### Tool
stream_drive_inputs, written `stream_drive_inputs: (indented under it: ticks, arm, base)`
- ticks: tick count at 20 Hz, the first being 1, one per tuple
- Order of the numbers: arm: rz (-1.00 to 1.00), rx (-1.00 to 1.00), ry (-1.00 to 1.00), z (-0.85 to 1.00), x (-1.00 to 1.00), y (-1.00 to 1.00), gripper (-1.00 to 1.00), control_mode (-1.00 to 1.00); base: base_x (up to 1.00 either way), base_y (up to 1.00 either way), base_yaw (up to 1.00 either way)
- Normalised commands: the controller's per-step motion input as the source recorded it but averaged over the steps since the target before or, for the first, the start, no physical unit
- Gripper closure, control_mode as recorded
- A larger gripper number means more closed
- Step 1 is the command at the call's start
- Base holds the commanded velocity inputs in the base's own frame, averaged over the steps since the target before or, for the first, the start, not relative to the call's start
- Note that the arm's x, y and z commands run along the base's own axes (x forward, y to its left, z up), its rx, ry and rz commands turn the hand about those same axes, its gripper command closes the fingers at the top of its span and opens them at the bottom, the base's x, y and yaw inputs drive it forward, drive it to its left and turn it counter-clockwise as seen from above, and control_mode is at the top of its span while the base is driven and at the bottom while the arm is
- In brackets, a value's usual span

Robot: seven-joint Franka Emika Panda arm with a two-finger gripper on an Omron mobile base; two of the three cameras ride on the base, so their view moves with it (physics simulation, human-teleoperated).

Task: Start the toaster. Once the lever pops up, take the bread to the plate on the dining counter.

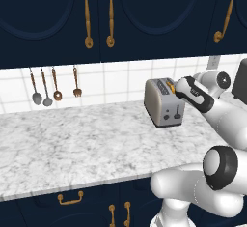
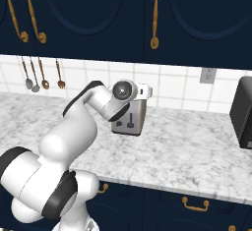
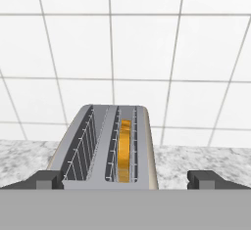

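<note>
The hand view showed the bread [image 3: 125, 150] sunk in the toaster's [image 3: 105, 148] right slot, the end effector [image 3: 126, 179] spread wide, holding nothing. The left base view showed the toaster's lever [image 1: 177, 109]. The marble worktop [image 1: 72, 144] met white tiles [image 1: 120, 83] under navy cabinets [image 1: 58, 18].

Even, bright, flat rendered light throughout. The white tiled wall [image 3: 147, 53] shows no glare. Edges look slightly soft and pixelated.
</note>
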Motion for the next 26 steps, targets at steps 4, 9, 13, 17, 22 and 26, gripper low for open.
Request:
stream_drive_inputs:
  ticks: [4, 9, 13, 17, 22, 26]
  arm:
    - [0.0, 0.0, 0.0, 0.0, 0.0, 0.0, -1.0, -1.0]
    - [0.0, 0.0, 0.0, 0.0, 0.0, 0.0, -1.0, -1.0]
    - [0.0, 0.0, 0.0, 0.0, 0.0, 0.0, -1.0, -1.0]
    - [0.0, 0.0, 0.0, 0.0, 0.0, 0.0, -1.0, -1.0]
    - [0.0, 0.0, 0.0, 0.0, 0.0, 0.0, -1.0, -1.0]
    - [0.0, 0.0, 0.0, 0.0, 0.0, 0.0, -1.0, -1.0]
  base:
    - [0.0, 0.0, 0.0]
    - [0.0, 0.0, 0.0]
    - [0.0, 0.0, 0.0]
    - [0.0, 0.0, 0.0]
    - [0.0, 0.0, 0.0]
    - [0.0, 0.0, 0.0]
